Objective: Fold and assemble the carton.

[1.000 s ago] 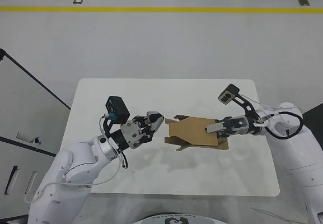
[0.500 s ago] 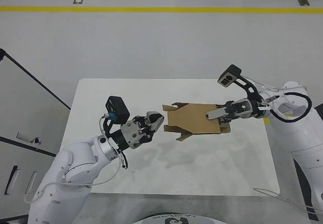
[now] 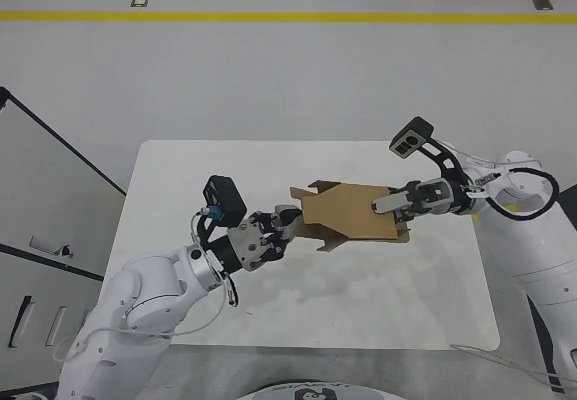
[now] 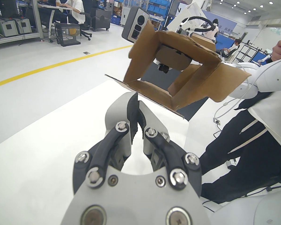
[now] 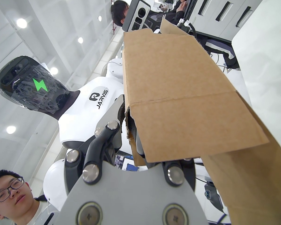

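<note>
carton (image 3: 353, 212) hangs above the white table (image 3: 368, 300), opened into a lopsided tube with loose end flaps. right gripper (image 3: 380, 205) is clamped on one end wall. left gripper (image 3: 290, 218) has its fingers together, tips at a lower flap's edge. light, stiff board, i judge, easily creased: grip walls near the scores. smooth tabletop; pale floor with a yellow line (image 3: 288, 16) beyond.

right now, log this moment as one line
carton: open tube, flaps unfolded, held above table | right gripper: shut on carton | left gripper: shut, by near flap, contact unclear
</note>
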{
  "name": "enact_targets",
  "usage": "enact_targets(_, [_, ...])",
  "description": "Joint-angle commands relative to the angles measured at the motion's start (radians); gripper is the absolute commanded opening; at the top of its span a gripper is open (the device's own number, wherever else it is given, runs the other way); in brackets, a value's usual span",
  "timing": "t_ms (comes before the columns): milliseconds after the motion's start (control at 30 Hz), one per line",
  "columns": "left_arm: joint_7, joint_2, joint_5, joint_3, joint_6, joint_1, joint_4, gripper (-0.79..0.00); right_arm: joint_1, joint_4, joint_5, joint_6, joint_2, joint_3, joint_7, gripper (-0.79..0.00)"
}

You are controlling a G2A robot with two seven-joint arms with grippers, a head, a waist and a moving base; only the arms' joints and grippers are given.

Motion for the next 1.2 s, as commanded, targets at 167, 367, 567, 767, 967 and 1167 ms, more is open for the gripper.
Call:
enact_targets(167, [-0.014,0.002,0.014,0.022,-0.006,-0.003,-0.012,-0.785,0.012,0.015,-0.002,0.017,-0.009,-0.012,-0.011,-0.785])
enact_targets(367, [-0.033,0.006,0.027,0.033,-0.024,-0.007,-0.02,-0.785,0.021,0.026,-0.019,0.03,-0.017,-0.025,-0.028,-0.785])
enact_targets(567, [-0.051,0.01,0.039,0.043,-0.042,-0.012,-0.023,-0.785,0.017,0.021,-0.031,0.04,-0.021,-0.026,-0.054,-0.785])
enact_targets(767, [-0.065,0.014,0.057,0.045,-0.054,-0.016,-0.027,-0.785,0.009,0.012,-0.048,0.046,-0.025,-0.022,-0.073,-0.785])
enact_targets(967, [-0.052,0.018,0.056,0.029,-0.046,-0.008,-0.029,-0.785,-0.002,0.007,-0.056,0.052,-0.026,-0.013,-0.086,-0.785])
enact_targets(1167, [-0.035,0.022,0.053,0.015,-0.044,-0.003,-0.029,-0.785,-0.013,0.0,-0.062,0.069,-0.027,-0.004,-0.1,-0.785])
